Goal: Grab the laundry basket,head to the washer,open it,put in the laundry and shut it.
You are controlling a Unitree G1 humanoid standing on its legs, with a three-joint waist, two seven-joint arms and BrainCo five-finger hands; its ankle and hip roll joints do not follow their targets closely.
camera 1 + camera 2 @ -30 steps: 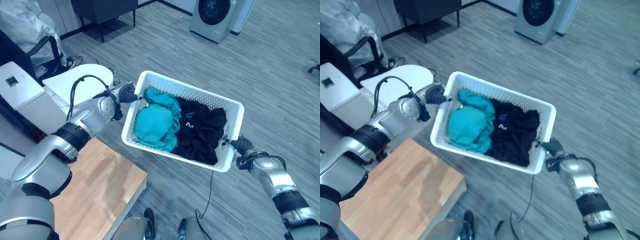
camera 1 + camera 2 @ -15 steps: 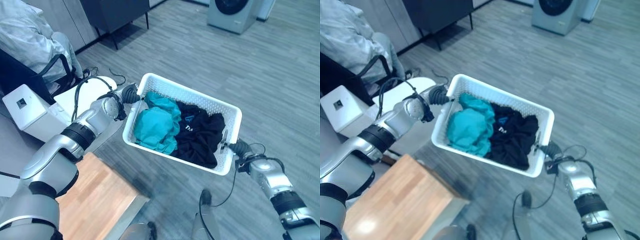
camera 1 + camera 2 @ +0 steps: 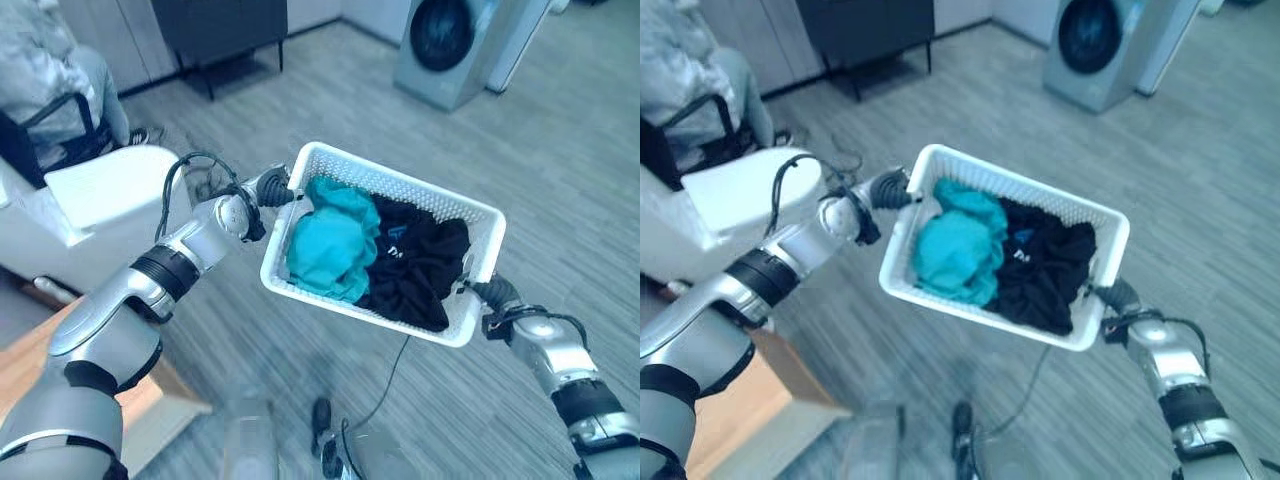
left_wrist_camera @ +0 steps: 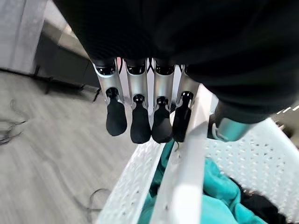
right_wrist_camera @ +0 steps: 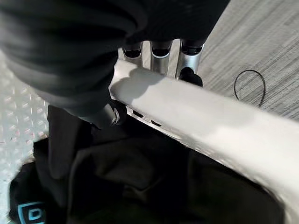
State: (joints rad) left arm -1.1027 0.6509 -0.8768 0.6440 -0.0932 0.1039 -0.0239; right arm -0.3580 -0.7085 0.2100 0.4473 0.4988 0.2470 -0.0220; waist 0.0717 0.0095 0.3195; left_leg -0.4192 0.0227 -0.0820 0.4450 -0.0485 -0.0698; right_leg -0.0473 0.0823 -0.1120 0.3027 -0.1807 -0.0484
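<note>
We carry the white laundry basket (image 3: 478,222) mid-frame, left hand (image 3: 272,186) clamped on one end rim, right hand (image 3: 494,293) on the other. Holding it level should keep the teal garment (image 3: 328,240) and black clothes (image 3: 415,262) inside while we walk toward the washer (image 3: 447,40), upper right.

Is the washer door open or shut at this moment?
Shut. The washer stands across the floor beyond the basket, and its round dark door lies flush in the front panel.
</note>
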